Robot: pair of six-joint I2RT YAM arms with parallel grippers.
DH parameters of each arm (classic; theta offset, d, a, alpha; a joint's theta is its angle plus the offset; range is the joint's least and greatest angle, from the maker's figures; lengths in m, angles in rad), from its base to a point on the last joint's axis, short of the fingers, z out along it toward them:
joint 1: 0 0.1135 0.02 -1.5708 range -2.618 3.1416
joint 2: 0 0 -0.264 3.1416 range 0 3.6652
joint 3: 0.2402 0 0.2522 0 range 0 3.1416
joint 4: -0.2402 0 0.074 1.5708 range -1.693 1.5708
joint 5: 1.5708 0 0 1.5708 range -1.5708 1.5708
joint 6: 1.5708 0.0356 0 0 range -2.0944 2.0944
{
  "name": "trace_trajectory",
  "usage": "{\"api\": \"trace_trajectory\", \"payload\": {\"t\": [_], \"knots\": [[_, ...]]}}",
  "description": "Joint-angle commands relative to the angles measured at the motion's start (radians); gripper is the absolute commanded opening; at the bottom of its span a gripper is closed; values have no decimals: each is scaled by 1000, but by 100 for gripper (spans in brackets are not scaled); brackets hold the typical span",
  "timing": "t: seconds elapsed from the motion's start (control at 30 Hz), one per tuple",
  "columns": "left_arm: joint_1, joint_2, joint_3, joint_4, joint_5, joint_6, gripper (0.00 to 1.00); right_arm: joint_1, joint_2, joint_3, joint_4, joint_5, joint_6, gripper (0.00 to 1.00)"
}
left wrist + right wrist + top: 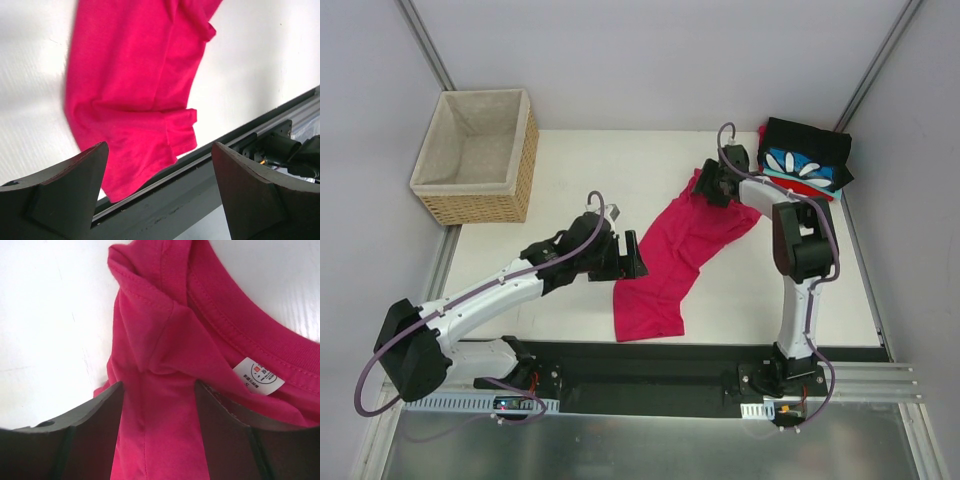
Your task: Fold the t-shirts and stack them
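Magenta cotton lay in a loose diagonal across the middle of the white surface (pixel 570 170). This was the pink t-shirt (pixel 670 260), unfolded and rumpled, its neck end toward the far right and its lower end near the front rail. At the far right corner sat the finished stack: a black shirt (pixel 810 143) on top, a blue petal-print shirt (pixel 800 165) under it, and a red shirt (pixel 761 131) just showing at the edge. The wicker basket (pixel 480 205) stood well apart at the far left.

The right tool (pixel 157 390) was part open over the pink cloth just beside the collar (pixel 260 325). The fabric filled the gap between its fingers and lay loose beneath them, with the white label (pixel 257 375) close by. The left tool (pixel 628 255) was spread wide and held nothing. It hovered just beside the shirt's left edge, and its wrist camera looked down over the lower part of the garment.

The shirt looked light, limp and thin — it would sag, drag and crease wherever it was not supported, and a pinch in the middle would only bunch it. The doubled seams seemed the better places to hold, such as the collar band, a shoulder seam or a hem corner. With one end pinched first, a second hold on the lower hem would probably let the two arms draw it flat for folding.
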Motion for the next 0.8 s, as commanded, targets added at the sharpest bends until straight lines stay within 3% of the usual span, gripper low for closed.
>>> {"api": "trace_trajectory", "payload": {"t": [0.0,0.33,0.47,0.63,0.77], "knots": [[40,-23,-19,-8,11,29,84,-3,70,53,4,-30,36,63],[115,12,-25,-8,42,61,84,2,319,426,-142,-134,76,64],[149,24,-27,-6,60,72,84,9,437,687,-212,-192,106,68],[179,41,-21,-6,72,84,84,15,569,854,-207,-270,175,86],[193,46,-22,-3,75,86,85,28,641,934,-139,-321,246,93]]}}
